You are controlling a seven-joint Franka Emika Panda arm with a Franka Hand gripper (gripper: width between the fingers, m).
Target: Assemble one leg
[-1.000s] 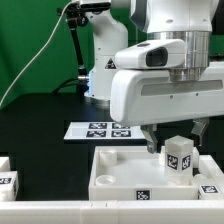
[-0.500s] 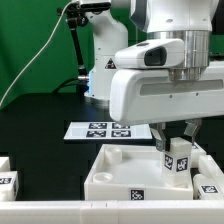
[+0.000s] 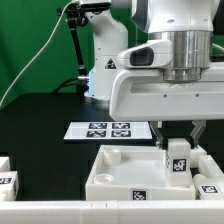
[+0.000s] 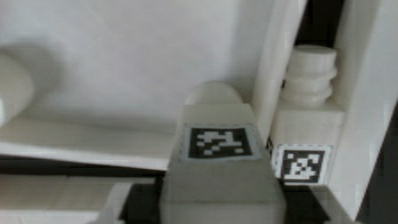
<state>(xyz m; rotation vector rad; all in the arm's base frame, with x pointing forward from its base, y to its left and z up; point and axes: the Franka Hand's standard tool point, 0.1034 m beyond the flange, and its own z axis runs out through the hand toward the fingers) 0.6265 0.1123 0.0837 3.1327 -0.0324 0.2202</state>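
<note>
Leg [image 4: 221, 140] (wrist view reveals second tag).

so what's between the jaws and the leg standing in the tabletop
Nothing shows between them. In the exterior view the gripper sits right at the top of the leg, with no gap or other part visible.

Arm lowered, wrist held vertical.
The gripper [image 3: 178, 147] is pointed straight down, its fingers [image 3: 160, 139] closed on the leg [image 3: 178, 157].
</note>
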